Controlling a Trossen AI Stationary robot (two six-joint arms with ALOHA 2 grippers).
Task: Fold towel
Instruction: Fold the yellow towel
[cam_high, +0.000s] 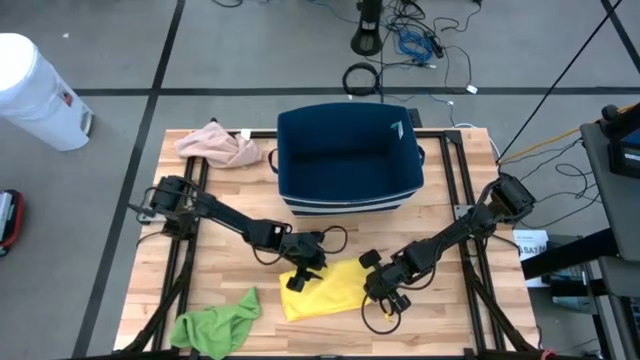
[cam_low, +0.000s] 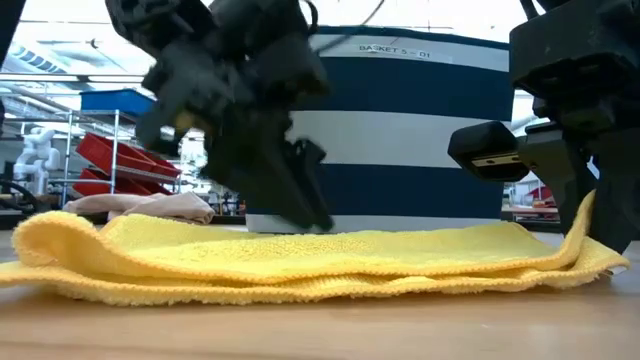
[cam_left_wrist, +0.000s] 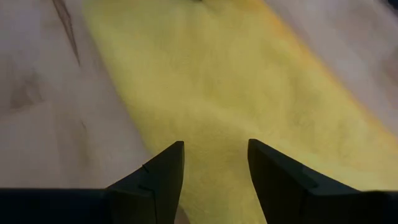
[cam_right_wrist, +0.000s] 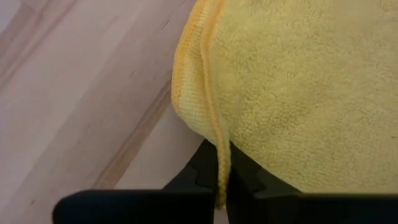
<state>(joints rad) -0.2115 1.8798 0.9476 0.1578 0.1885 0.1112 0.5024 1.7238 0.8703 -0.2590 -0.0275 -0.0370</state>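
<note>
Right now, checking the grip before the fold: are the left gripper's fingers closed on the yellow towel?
No, the left gripper stands open above the yellow towel, holding nothing.

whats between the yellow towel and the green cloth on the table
Bare wood. In the high view a strip of table separates the yellow towel from the green cloth with nothing on it; they lie apart.

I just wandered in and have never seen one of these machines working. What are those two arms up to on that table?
The two arms are folding a yellow towel lying at the front of the wooden table. The right gripper has pinched shut on the towel's edge at one end. The left gripper is over the other end with its fingers open, not gripping. Behind them stands a dark blue basket; a pink cloth and a green cloth lie off to the side, untouched.
</note>
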